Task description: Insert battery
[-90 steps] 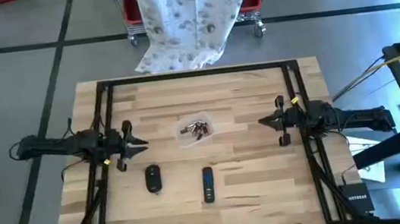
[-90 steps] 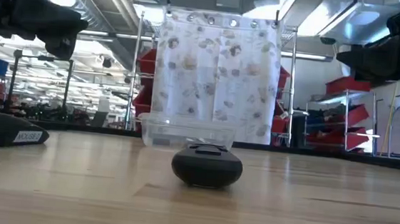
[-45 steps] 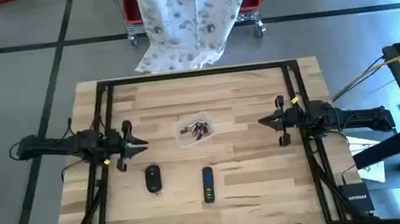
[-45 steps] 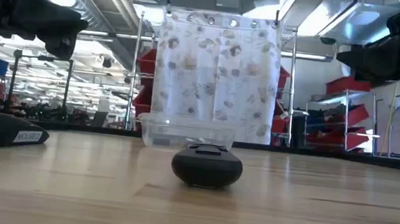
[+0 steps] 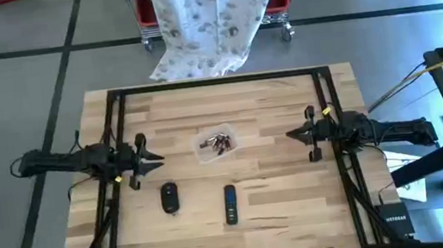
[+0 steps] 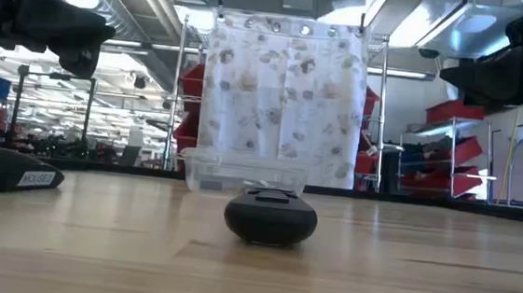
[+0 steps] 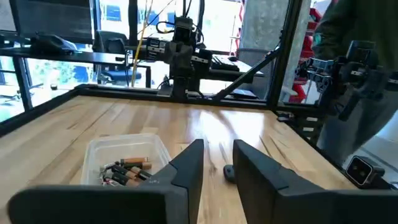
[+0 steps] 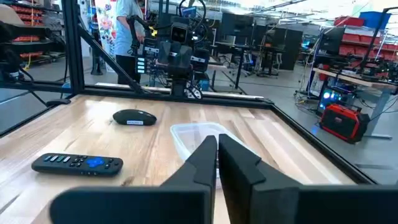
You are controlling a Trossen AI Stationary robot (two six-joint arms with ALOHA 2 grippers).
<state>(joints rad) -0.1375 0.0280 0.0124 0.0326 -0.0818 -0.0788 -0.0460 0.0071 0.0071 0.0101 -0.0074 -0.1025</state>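
Nothing has moved: the clear plastic tray of batteries (image 5: 217, 143) sits mid-worktop, between the left gripper (image 5: 158, 158), fingers parted, and the right gripper (image 5: 291, 135), fingers closed empty; neither clearly nearer.

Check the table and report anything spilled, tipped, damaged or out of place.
Nothing stands out. The batteries lie together inside the clear container, none loose on the table. The mouse and remote lie flat in front of it. The left end effector and right end effector hover at the sides.
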